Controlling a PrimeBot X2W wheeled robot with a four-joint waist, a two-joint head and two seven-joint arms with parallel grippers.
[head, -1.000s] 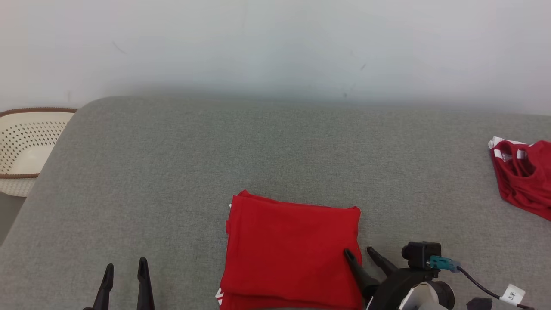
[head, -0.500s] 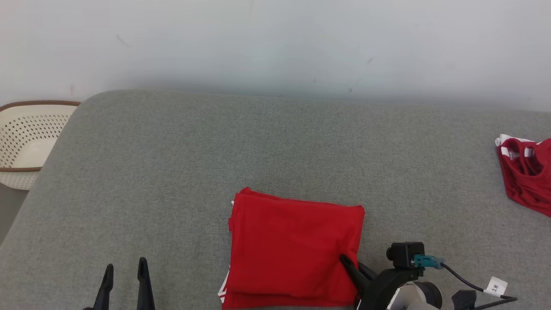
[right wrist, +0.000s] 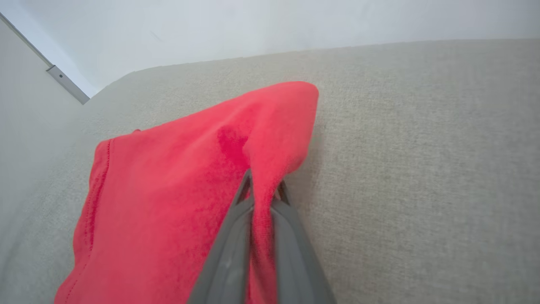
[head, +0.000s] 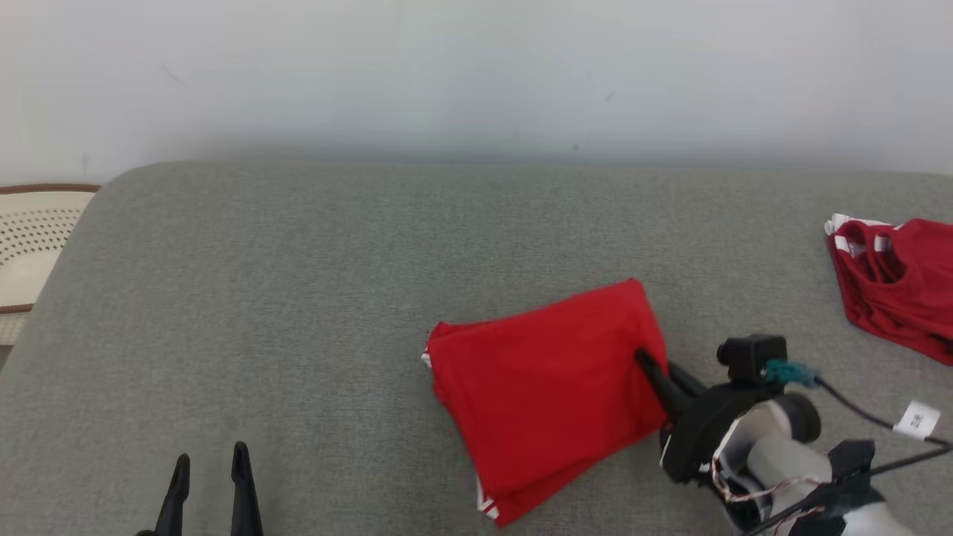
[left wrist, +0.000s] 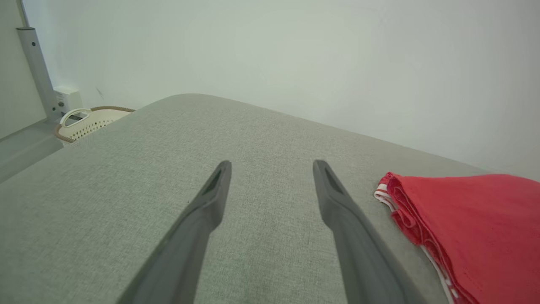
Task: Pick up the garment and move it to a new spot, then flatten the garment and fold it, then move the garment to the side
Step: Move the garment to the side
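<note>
Since the earlier frame the folded red garment has swung askew and rightward on the grey cushion, its right edge pinched in the right gripper, its length trailing leftward toward the spread, idle left gripper.

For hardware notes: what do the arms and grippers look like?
Left gripper and right gripper: two long, tapered dark fingers each. Right wrist: black bracket, pale grey forearm, small black camera with teal connector, black cable carrying a white tag.
</note>
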